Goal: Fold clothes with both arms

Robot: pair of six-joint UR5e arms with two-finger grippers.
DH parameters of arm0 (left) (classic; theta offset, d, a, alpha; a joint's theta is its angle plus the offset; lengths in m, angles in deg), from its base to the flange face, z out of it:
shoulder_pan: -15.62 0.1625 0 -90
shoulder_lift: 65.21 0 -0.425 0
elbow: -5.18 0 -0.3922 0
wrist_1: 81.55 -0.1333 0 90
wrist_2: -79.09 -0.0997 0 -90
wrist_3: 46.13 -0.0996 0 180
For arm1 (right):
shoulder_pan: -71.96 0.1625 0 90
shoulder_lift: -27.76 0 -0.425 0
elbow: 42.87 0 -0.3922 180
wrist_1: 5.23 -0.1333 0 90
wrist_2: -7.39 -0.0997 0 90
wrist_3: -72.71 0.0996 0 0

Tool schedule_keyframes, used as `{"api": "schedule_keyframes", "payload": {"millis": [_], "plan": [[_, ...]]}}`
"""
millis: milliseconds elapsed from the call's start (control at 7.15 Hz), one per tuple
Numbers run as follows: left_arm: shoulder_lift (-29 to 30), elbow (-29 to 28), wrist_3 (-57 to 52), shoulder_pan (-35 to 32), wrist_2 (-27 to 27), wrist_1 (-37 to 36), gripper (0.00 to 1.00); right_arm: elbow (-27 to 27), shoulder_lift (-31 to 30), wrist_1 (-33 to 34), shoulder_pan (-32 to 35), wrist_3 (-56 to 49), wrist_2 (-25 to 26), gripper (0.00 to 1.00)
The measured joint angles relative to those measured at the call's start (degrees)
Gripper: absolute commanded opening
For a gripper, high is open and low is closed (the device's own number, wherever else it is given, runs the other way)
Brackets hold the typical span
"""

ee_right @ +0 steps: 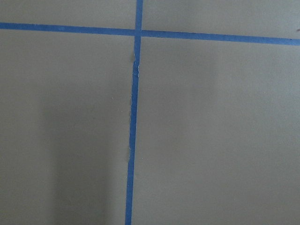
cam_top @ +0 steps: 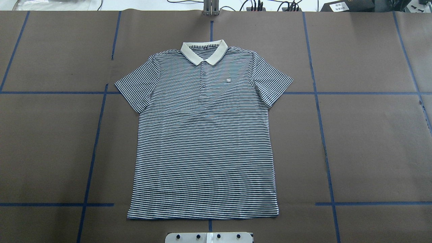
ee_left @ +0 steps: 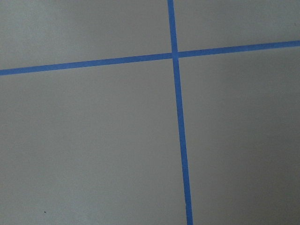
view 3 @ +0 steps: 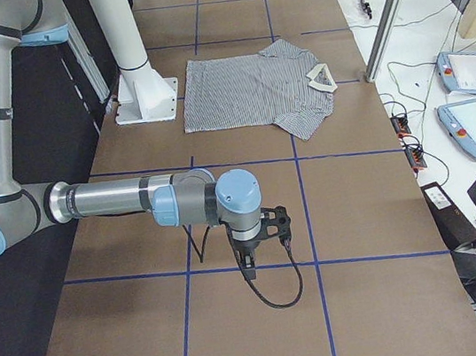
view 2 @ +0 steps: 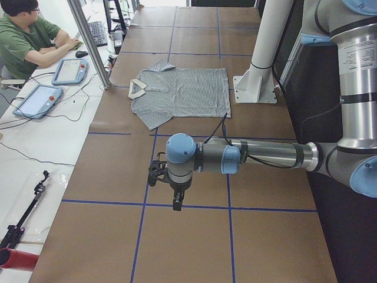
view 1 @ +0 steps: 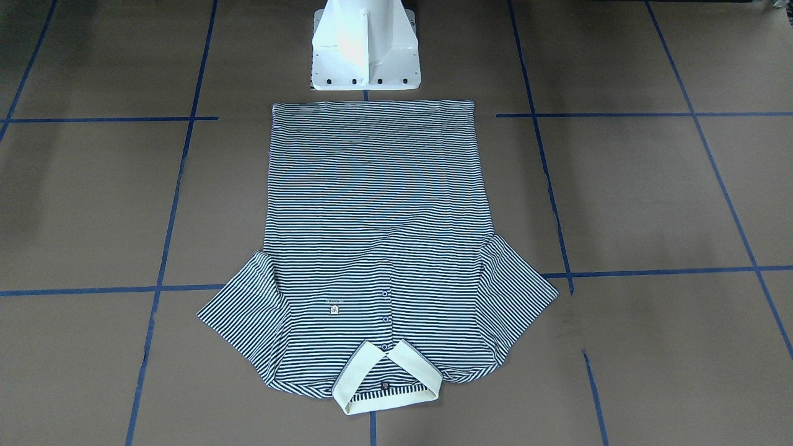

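The striped polo shirt (cam_top: 206, 141) lies flat, front up, on the brown table (cam_top: 371, 145), collar (cam_top: 203, 52) away from the robot. The left gripper (view 2: 177, 203) and right gripper (view 3: 250, 272) hang well apart from it, and whether their jaws are spread or closed cannot be told. Recommended: approach opposite sleeves (cam_top: 136, 86) together and keep the fabric taut.

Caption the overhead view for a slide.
Striped polo shirt lies flat, unfolded, on the blue-taped table, collar at the far side.

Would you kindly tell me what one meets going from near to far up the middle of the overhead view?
Pedestal base → shirt hem → buttons → collar
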Motion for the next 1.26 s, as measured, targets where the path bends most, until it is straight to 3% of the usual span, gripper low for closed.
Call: {"api": "schedule_keyframes", "payload": {"millis": [559,979,1258], "plan": [[0.1,0.0,-0.2,0.0,-0.1,2.8,1.0,0.2,1.1,-0.5,-1.1,0.4,0.0,1.0],[1.3,-1.1,0.2,0.0,-0.4,17.0,1.0,-1.9,4.6,-13.3,-1.9,0.9,-0.4,1.0],[6.5,-4.4,0.3,0.1,-0.2,25.9,1.0,-5.3,7.2,-17.0,-2.0,0.8,-4.0,1.0]]}}
